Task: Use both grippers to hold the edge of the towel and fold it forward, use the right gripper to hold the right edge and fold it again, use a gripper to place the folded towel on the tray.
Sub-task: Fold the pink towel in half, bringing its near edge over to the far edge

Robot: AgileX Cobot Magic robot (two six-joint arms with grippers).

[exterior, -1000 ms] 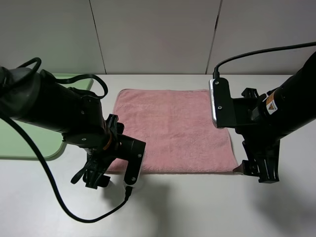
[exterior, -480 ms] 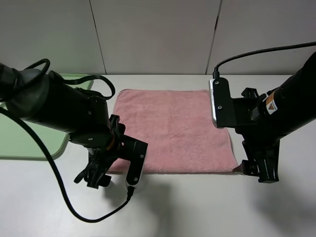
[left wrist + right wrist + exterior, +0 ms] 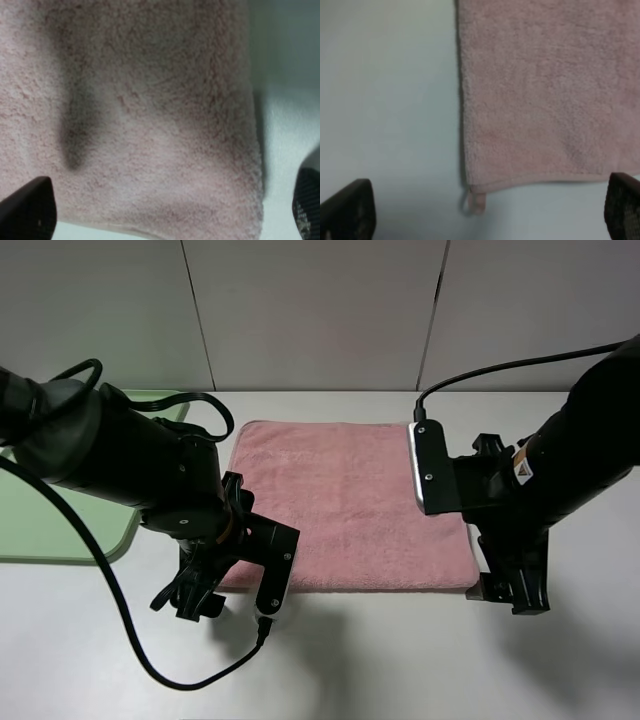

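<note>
The towel (image 3: 350,505), a soft pink, roughly square terry cloth, lies flat on the white counter (image 3: 400,670), beside the pale green plastic tray (image 3: 60,530). Over the last second the right arm has slid inward, bringing the black right pincer (image 3: 510,595) to the near right corner by the small loop (image 3: 475,202). The left pincer (image 3: 188,602) has barely shifted at the near left corner. Both are spread wide and hold nothing, so the first grasp looks close.

The left arm (image 3: 110,455) extended low from the left side with its wrist bent downward, and the left gripper (image 3: 195,598) pointed down with its jaws spread wide. The right arm (image 3: 590,440) angled in from the right, wrist turned down. The right gripper (image 3: 510,590) was likewise wide apart and held nothing.
</note>
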